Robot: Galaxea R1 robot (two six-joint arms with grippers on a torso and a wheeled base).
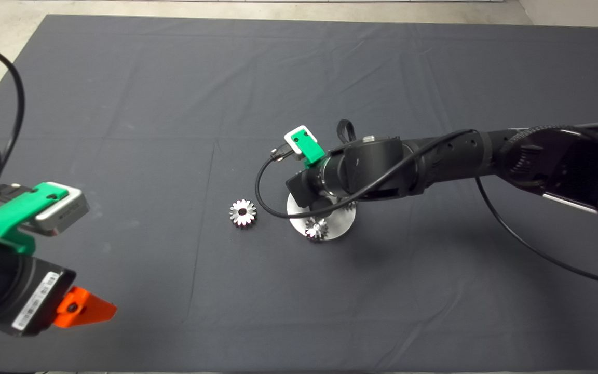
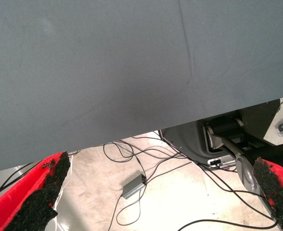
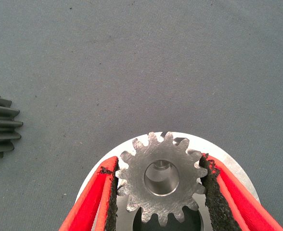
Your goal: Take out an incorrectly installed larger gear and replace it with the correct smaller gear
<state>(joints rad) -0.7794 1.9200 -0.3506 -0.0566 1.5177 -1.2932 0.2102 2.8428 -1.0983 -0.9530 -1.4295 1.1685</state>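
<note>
Right tool point(image 3: 158, 185) pinches a gear point(image 3: 160, 179) over the round plate point(image 3: 228, 163) mid-worktop, bore above the peg. Larger gear point(image 1: 242, 212) lies beside it, toward the left edge. Left tool point(image 2: 156, 202) spread, parked at the near-left corner.

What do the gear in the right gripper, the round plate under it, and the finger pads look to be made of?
The gear: metal, likely steel, with a brushed grey face showing fine machining marks. Round plate: also metal, pale and smooth. Pads: black, coarse and crumbly, probably foam or rubber, on glossy red fingers, likely plastic.
</note>
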